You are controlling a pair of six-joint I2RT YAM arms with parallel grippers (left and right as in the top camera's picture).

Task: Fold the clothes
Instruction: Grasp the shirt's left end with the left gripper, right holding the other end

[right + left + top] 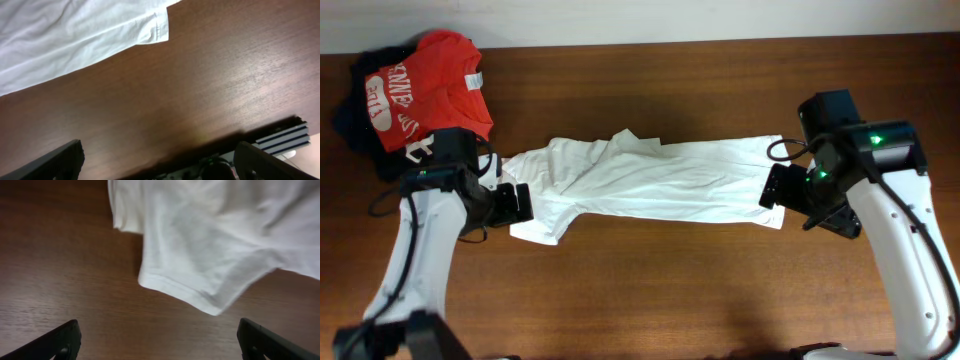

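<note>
Overhead, the large white thin-fabric T-shirt (650,180) lies stretched left-right on the brown wooden table (720,290), an arm at each end. Left wrist: the left tool (160,342) is spread and empty, the sleeve hem just ahead. Right wrist: the right tool (160,160) is spread and empty, the shirt's corner ahead-left.

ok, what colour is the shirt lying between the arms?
It's a plain white thin-fabric T-shirt; it shows best in the overhead view.
</note>
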